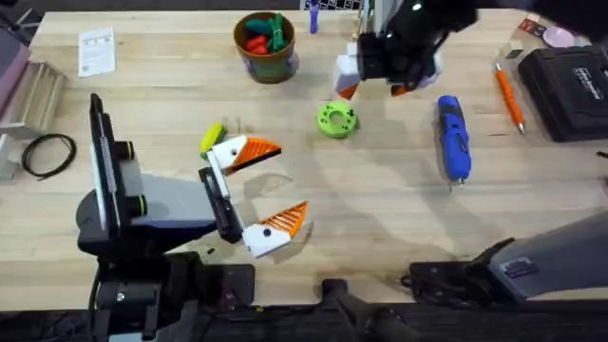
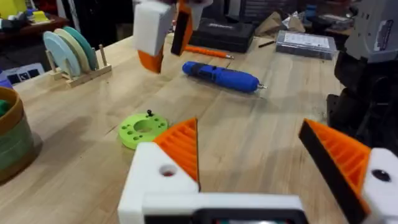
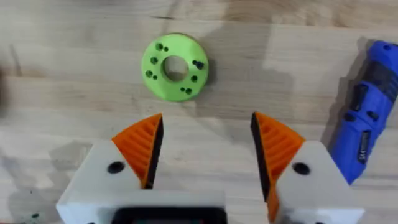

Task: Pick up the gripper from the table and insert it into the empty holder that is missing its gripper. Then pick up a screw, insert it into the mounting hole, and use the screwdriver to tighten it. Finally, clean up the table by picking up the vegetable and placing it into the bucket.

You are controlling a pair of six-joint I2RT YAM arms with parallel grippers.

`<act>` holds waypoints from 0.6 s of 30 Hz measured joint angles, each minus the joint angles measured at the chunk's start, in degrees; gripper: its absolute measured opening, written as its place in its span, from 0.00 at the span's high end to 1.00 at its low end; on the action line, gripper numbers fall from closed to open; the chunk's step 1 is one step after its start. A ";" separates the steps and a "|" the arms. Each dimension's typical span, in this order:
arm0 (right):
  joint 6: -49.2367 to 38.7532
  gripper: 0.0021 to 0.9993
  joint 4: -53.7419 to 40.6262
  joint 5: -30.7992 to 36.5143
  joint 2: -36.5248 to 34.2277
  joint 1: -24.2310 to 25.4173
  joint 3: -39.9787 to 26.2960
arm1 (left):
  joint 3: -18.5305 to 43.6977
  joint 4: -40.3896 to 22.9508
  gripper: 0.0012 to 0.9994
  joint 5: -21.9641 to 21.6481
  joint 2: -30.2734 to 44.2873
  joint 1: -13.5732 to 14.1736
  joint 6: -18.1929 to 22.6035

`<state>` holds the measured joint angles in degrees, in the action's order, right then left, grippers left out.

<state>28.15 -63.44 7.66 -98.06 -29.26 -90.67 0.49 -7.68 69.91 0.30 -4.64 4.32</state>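
The screwdriver [image 1: 453, 138] is seen lying flat on the table [image 1: 380, 218], untouched, right of the green disc [image 1: 335, 120].

In the right wrist view the screwdriver [image 3: 364, 134] is found just beside the right gripper [image 3: 205, 149], whose orange-padded fingers are spread wide over bare wood, with the green disc [image 3: 175, 67] ahead of them. In the overhead view the right gripper [image 1: 380, 71] is held above the table, behind the disc. The bucket [image 1: 266, 46] is placed at the far edge, with red and green toy pieces inside. The vegetable [image 1: 211, 138] is seen partly covered by the left gripper [image 1: 271, 185], whose fingers are also parted wide, nothing being held between them. An orange pencil-like tool [image 1: 508, 97] is laid right of the screwdriver.
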 joint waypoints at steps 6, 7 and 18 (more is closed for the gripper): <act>3.18 0.19 2.17 0.16 -5.32 0.00 -0.02 | 0.00 0.00 0.01 0.00 0.02 0.00 0.00; 3.37 0.19 2.45 0.23 -5.97 0.00 -0.02 | 0.00 0.00 0.01 0.00 -0.01 0.00 0.00; 4.15 0.38 5.32 0.25 -12.26 0.02 -0.02 | 0.00 0.00 0.01 0.00 0.02 0.00 0.00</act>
<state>32.30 -58.11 7.91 -110.32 -29.23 -90.70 0.49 -7.68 69.91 0.32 -4.64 4.32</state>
